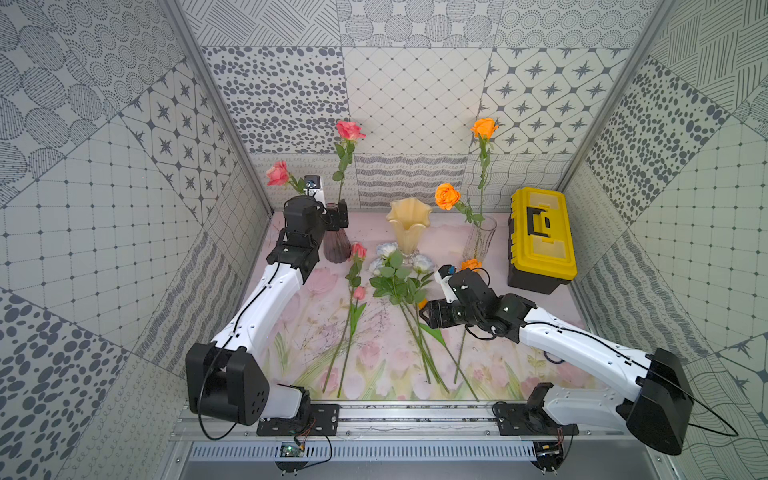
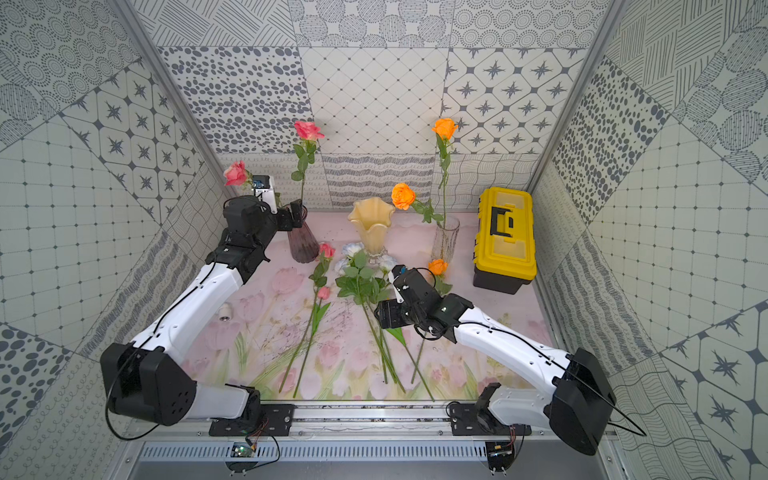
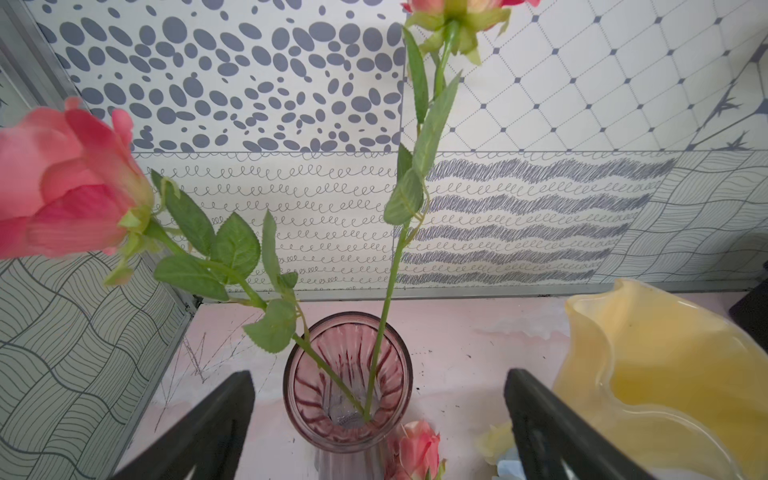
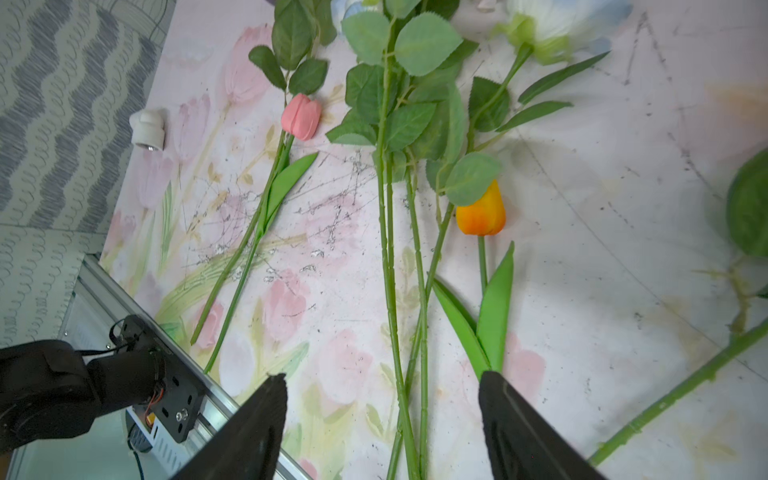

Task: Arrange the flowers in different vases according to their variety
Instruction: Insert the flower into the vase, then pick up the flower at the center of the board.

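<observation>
White arm links [image 1: 270,303], black joints [image 1: 226,386], thin black cables [image 1: 249,305].

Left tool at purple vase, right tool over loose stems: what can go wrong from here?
1. The open left tool hangs close over the purple vase; pulling away could snag leaves of the leaning pink rose and tip the vase.
2. The open right tool spans three bunched white rose stems, with a leaf of the orange tulip alongside; closing may grab mixed varieties.

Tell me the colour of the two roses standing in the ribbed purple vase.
Both roses are pink, clearest in the left wrist view.
</observation>
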Robot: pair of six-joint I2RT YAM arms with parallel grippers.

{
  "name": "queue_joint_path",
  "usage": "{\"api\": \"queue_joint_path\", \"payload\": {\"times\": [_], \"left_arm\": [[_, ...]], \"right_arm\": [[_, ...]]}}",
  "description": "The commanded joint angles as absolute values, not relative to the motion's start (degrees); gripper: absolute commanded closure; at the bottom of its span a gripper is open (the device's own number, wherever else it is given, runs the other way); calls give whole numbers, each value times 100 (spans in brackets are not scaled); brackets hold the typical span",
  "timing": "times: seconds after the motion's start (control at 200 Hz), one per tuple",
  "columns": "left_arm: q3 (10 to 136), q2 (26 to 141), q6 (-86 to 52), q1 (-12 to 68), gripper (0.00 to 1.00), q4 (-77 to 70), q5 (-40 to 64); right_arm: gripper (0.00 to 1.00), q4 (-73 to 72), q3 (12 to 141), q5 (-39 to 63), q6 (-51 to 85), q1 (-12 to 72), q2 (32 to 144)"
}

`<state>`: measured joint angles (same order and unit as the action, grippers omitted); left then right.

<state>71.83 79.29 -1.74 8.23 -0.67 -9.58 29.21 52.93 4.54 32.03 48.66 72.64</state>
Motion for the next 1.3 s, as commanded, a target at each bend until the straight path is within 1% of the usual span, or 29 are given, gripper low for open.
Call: {"api": "queue_joint_path", "payload": {"times": [0.0,0.125,0.19,0.31,0.46,0.59,0.715,1.086,1.291], "left_arm": [[6958,7376,-800,920,1,1185,-588],[6582,6912,-1018,1157,1,1600,-493],[6372,6688,-1094,1273,1,1811,-502],[5935,6277,-1439,1349,1,2094,-291],[5336,5803,-1716,1471,1,2248,-62],[4951,5548,-1789,1506,1,2359,25],[4689,5340,-1793,1507,1,2405,106],[4414,5269,-1793,1505,1,2378,95],[4417,5293,-1818,1506,1,2374,96]], "right_arm": [[27,2786,5525,597,2966,5107,7561],[33,2824,5648,542,2835,5333,7952],[39,2822,5696,519,2800,5391,8144],[46,2801,5848,523,2712,5427,8466],[48,2795,6093,407,2589,5418,8885],[52,2795,6311,434,2506,5416,9289],[55,2804,6474,333,2477,5420,9615],[61,2894,6721,-80,2364,5389,10066],[63,2896,6726,-77,2375,5313,10186]]}}
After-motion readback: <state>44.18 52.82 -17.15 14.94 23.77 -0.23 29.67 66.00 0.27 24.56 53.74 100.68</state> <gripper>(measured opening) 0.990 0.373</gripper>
